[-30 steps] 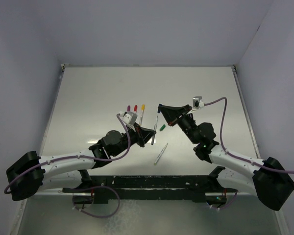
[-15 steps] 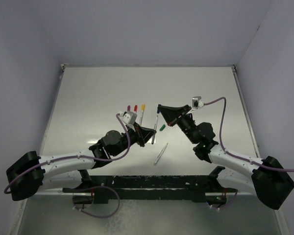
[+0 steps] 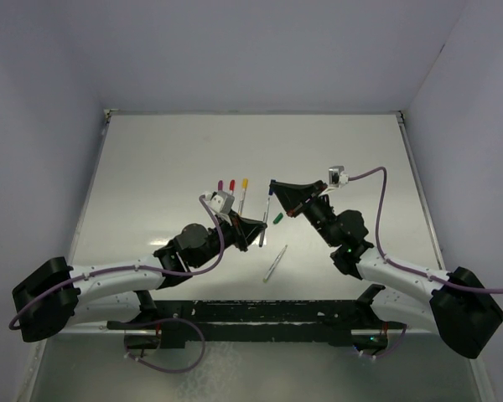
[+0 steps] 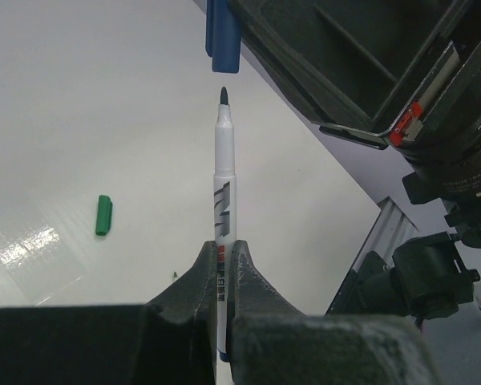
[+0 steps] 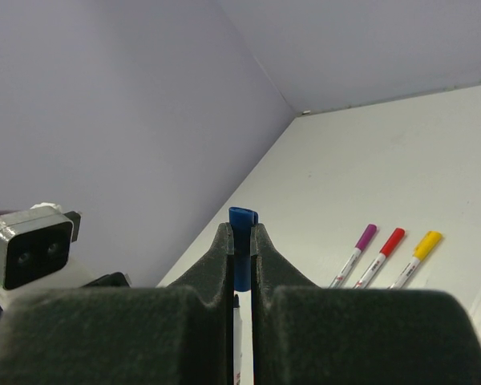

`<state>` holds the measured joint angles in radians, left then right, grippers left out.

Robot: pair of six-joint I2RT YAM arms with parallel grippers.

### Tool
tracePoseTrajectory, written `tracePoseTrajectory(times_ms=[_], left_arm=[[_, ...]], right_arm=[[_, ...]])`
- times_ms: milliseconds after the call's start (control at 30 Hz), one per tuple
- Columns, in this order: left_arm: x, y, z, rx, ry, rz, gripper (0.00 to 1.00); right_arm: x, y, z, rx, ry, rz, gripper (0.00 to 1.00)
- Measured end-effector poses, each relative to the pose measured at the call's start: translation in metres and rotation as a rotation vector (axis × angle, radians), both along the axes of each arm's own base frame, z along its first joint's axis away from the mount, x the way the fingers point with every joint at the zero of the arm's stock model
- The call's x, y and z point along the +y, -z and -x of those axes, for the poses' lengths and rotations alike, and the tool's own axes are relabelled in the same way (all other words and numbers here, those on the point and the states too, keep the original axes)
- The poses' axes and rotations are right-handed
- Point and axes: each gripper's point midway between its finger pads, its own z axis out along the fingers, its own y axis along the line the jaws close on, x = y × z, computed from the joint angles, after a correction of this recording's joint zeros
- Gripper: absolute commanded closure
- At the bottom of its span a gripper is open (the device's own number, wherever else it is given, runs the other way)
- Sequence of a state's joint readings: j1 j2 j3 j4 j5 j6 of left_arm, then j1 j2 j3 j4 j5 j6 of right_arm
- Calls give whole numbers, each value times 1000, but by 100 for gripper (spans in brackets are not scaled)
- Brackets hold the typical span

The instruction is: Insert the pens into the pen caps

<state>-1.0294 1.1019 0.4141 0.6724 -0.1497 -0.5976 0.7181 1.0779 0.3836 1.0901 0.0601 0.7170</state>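
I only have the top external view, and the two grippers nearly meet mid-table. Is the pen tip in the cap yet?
Observer: No. In the left wrist view the left gripper holds a white-barrelled marker pen. Its dark tip is just short of the blue plastic cap, in line with it and not touching.
Operator: Is the cap actually gripped?
Observer: Yes. The right wrist view shows the right gripper shut on it, with the cap's end poking out beyond the jaws.
Operator: And the green speck beside them?
Observer: A loose stubby green plastic cap, lying on the white table with no pen in it.
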Motion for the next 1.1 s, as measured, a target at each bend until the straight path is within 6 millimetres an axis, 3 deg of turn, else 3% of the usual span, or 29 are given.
tracePoseTrajectory(times_ms=[1100], left_arm=[[-1, 5, -3, 5, -10, -9, 100]], right_arm=[[1, 11, 3, 30, -14, -16, 100]])
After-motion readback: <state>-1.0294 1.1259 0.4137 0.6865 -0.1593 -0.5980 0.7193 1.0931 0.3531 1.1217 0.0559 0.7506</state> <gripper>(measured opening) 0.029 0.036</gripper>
